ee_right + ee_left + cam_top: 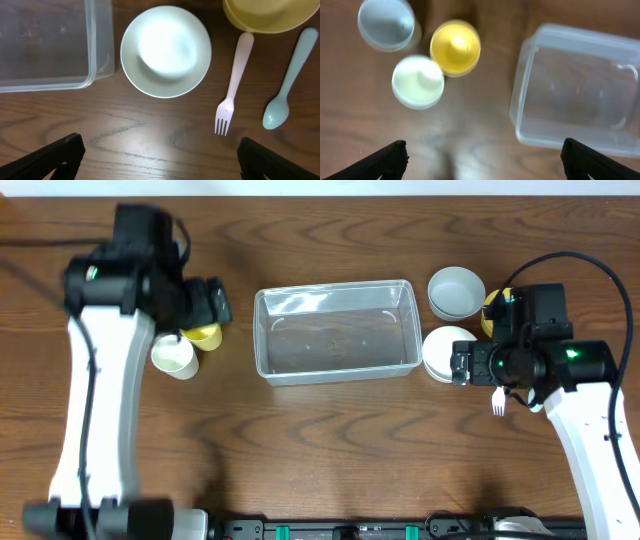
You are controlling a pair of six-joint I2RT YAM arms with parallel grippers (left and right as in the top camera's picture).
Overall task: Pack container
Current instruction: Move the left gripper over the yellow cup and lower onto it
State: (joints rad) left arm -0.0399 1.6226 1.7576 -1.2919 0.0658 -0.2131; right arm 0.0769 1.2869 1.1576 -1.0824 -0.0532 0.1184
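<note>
Clear plastic, the container (336, 330) sits empty mid-table (330, 430), so packing looks unstarted: both the left gripper (482, 155) and right gripper (160, 155) hover spread wide, the right needing to descend onto the white bowl (166, 51).

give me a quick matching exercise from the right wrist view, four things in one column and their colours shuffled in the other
Things:
1. fork
2. spoon
3. container
4. round bowl beside the container

Colours:
A. white
B. clear, see-through
C. pale pink
D. pale blue-green

Pairs: 1-C, 2-D, 3-B, 4-A
</note>
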